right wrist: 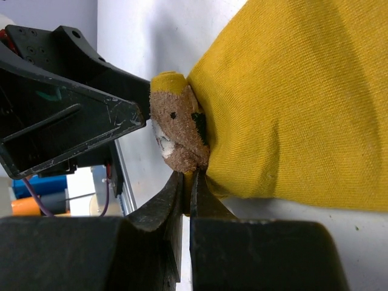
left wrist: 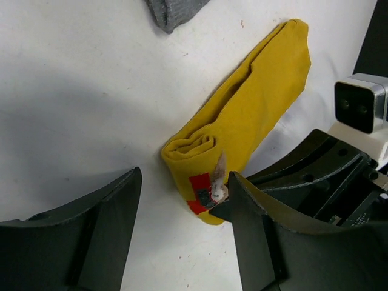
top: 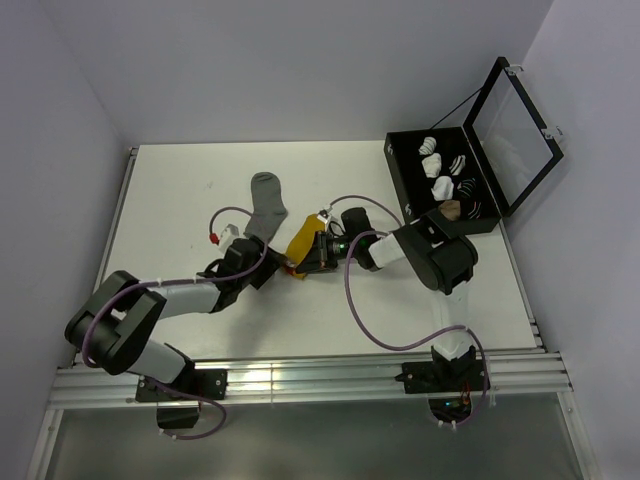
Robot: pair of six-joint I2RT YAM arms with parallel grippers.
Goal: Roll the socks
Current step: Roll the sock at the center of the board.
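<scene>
The mustard-yellow sock (top: 303,240) lies mid-table, its near end partly rolled (left wrist: 191,145), with a red mark (left wrist: 203,188) and a small brown fuzzy patch (right wrist: 179,136) at that end. My right gripper (right wrist: 189,179) is shut on the sock's edge beside the patch; it also shows in the top view (top: 302,263). My left gripper (left wrist: 185,182) is open, its fingers (left wrist: 103,224) on either side of the rolled end, not touching it; it also shows in the top view (top: 276,268). The grey sock (top: 268,200) lies flat just beyond, its end showing in the left wrist view (left wrist: 173,11).
An open black case (top: 400,185) at the back right holds white, striped and tan sock bundles; its lid (top: 515,125) stands up. The left gripper's body (right wrist: 66,121) sits close to the right gripper. White walls enclose the table.
</scene>
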